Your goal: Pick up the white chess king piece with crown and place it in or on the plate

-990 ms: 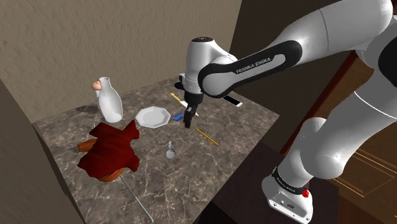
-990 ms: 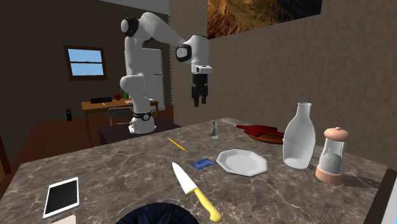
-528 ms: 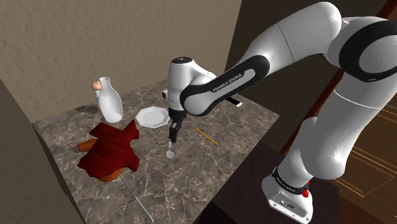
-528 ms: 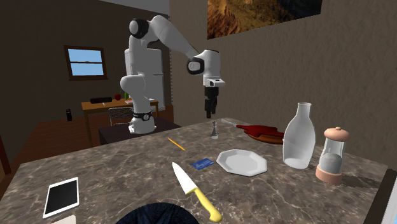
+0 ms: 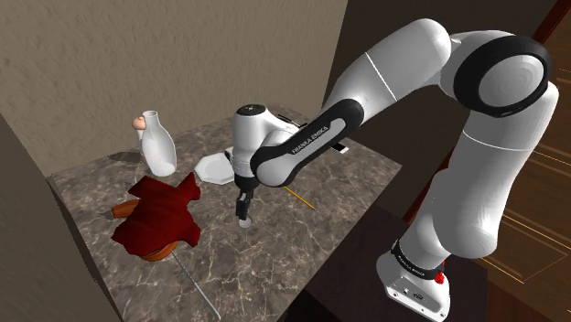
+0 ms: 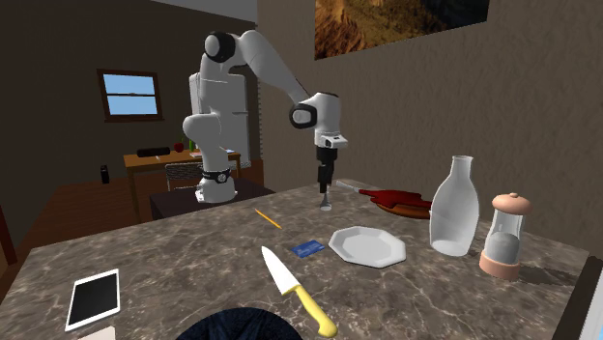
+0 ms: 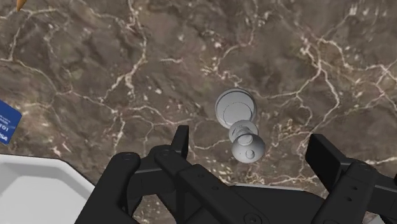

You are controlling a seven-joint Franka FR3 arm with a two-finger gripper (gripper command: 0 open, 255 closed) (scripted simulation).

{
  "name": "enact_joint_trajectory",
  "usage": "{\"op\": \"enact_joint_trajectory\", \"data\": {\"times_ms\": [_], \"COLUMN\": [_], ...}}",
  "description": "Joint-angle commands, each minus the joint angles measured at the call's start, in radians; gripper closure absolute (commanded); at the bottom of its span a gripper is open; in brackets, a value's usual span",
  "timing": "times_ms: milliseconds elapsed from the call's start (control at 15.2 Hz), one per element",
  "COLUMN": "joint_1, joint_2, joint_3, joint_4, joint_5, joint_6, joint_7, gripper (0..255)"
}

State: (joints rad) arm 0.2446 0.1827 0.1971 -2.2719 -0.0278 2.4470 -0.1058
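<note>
Hanging over the marbled table (image 7: 127,63), jaws apart either side of the upright king piece (image 7: 240,127), not touching it

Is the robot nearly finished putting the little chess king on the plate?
Not nearly. Done: the black two-finger gripper hangs right over the small grey-white chess king, which stands on the dark marble table. In hand: its open fingers sit either side of the piece without touching it. Left: close, lift, and carry it to the empty white many-sided plate.
</note>
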Motion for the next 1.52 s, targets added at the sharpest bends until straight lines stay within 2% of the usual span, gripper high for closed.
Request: {"op": "enact_joint_trajectory", "data": {"times_ms": [0, 528, 594, 1188, 1452], "joint_1": [0.001, 0.001, 0.001, 0.001, -0.002], "joint_2": [0.023, 0.029, 0.030, 0.029, -0.013], "joint_3": [-0.003, -0.003, -0.003, -0.003, 0.001], "joint_4": [-0.002, -0.003, -0.003, -0.003, 0.006], "joint_5": [-0.007, -0.009, -0.009, -0.009, 0.004], "joint_6": [0.025, 0.032, 0.032, 0.032, -0.018], "joint_7": [0.003, 0.005, 0.005, 0.005, -0.004], "gripper": [0, 0, 255, 255, 255]}}
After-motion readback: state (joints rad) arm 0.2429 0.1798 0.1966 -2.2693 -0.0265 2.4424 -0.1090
